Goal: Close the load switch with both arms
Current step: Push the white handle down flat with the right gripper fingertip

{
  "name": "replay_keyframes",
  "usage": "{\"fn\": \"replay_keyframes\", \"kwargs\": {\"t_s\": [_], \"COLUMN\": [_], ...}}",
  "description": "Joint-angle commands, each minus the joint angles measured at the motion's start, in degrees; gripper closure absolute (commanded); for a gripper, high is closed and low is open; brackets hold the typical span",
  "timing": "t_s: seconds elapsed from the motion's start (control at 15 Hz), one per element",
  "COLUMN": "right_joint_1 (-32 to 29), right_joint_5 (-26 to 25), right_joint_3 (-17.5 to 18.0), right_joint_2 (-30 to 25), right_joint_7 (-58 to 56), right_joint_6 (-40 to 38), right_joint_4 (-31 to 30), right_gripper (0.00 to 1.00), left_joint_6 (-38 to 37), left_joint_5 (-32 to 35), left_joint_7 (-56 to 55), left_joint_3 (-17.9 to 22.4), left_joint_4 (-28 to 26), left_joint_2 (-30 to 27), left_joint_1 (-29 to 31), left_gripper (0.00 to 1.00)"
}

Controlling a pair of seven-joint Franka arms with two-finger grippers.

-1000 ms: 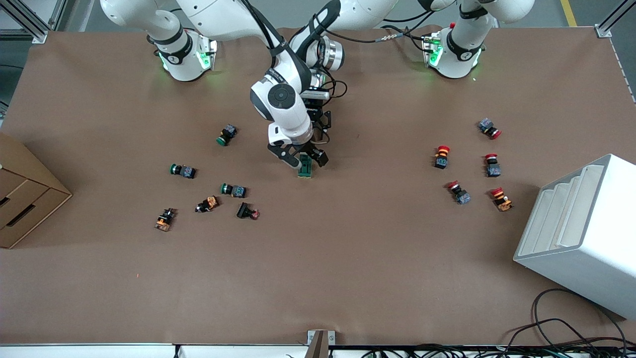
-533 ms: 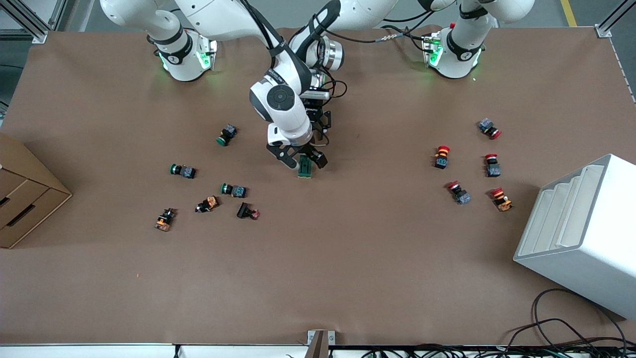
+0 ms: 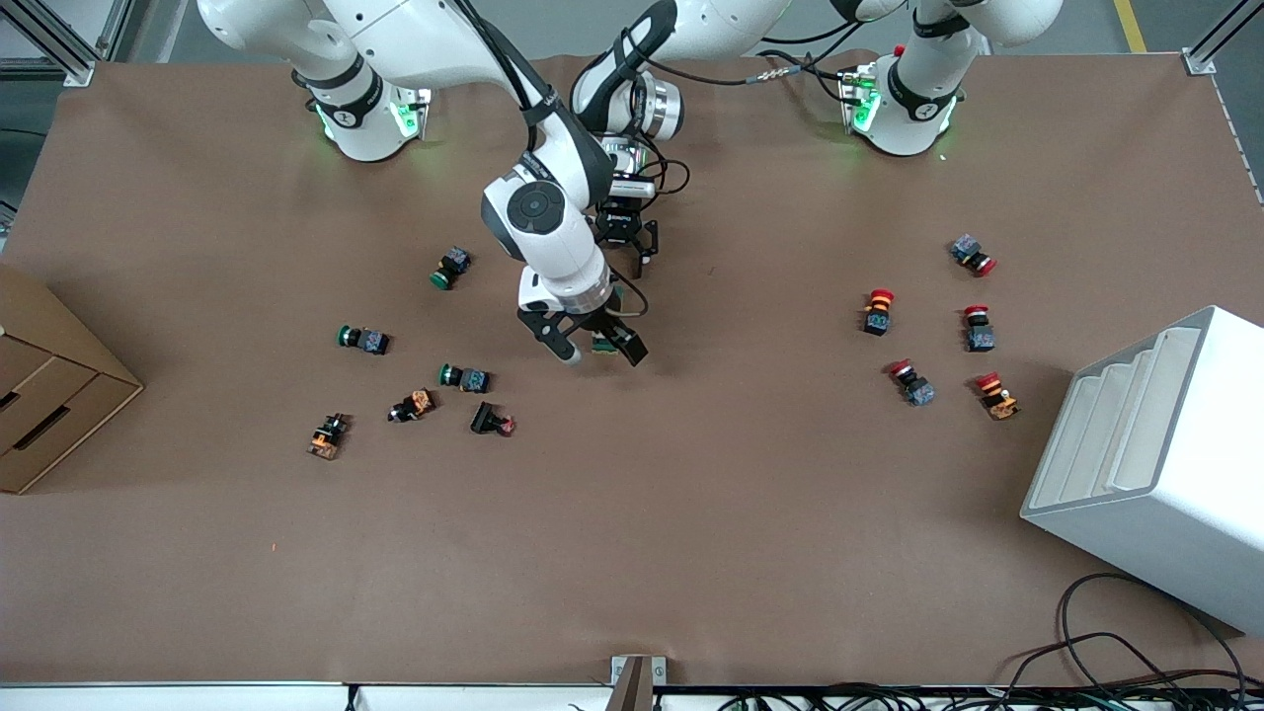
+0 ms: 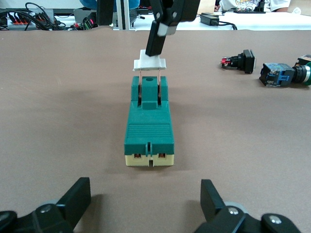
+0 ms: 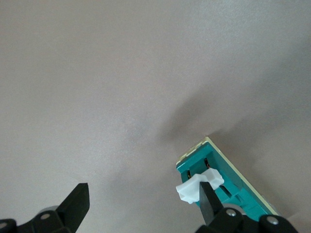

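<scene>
The load switch [image 4: 149, 124] is a dark-green block with a cream base, lying mid-table. Its white lever [image 4: 150, 63] stands raised at the end nearer the front camera. In the front view the right gripper hides most of the switch [image 3: 601, 342]. My right gripper [image 3: 596, 350] is open and low over that end. One finger [image 5: 207, 201] rests against the white lever [image 5: 198, 188], and this finger also shows in the left wrist view [image 4: 159, 34]. My left gripper [image 4: 146, 204] is open and empty. It sits low at the switch's cream end, apart from it, and shows in the front view [image 3: 629, 252].
Green and orange push buttons [image 3: 464, 377] lie toward the right arm's end, beside a cardboard box [image 3: 44, 380]. Red push buttons [image 3: 913, 383] lie toward the left arm's end, beside a white rack [image 3: 1155, 464]. Cables [image 3: 1116, 662] hang at the table's front edge.
My right gripper has moved from around the switch's middle toward the front camera, to the lever end. The switch stays in place. My left gripper has hardly moved.
</scene>
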Motion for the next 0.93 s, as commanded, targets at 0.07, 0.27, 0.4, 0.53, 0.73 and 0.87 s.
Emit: {"fn": "replay_keyframes", "kwargs": {"t_s": [0.07,0.27,0.4,0.53,0.73,0.87], "right_joint_1": [0.0,-0.2,-0.2,-0.3,-1.3,-1.8], "right_joint_5": [0.7,0.7,0.6,0.6,0.2,0.2], "right_joint_3": [0.4,0.4,0.4,0.3,0.2,0.2], "right_joint_2": [2.8,3.2,4.2,5.1,5.4,5.3], "right_joint_7": [-0.1,-0.4,-0.4,-0.6,-1.1,-1.1], "right_joint_6": [0.8,0.8,0.8,0.8,0.7,0.6], "right_joint_4": [2.3,3.0,3.9,4.6,5.0,5.7], "right_gripper": [0.00,0.00,0.00,0.00,0.00,0.00], "left_joint_6": [-0.1,-0.1,-0.1,-0.2,-0.2,-0.2], "left_joint_5": [-1.9,-1.9,-1.9,-2.0,-2.0,-2.0], "left_joint_7": [-1.4,-1.4,-1.3,-1.3,-0.7,-0.7], "left_joint_3": [0.0,0.0,0.0,0.0,0.0,0.0], "left_joint_4": [0.2,0.2,0.3,0.3,0.4,0.6], "left_joint_2": [1.6,1.6,1.6,1.6,1.2,1.2], "left_joint_1": [-0.2,-0.2,-0.2,-0.1,0.1,0.2], "left_gripper": [0.00,0.00,0.00,0.00,0.00,0.00]}}
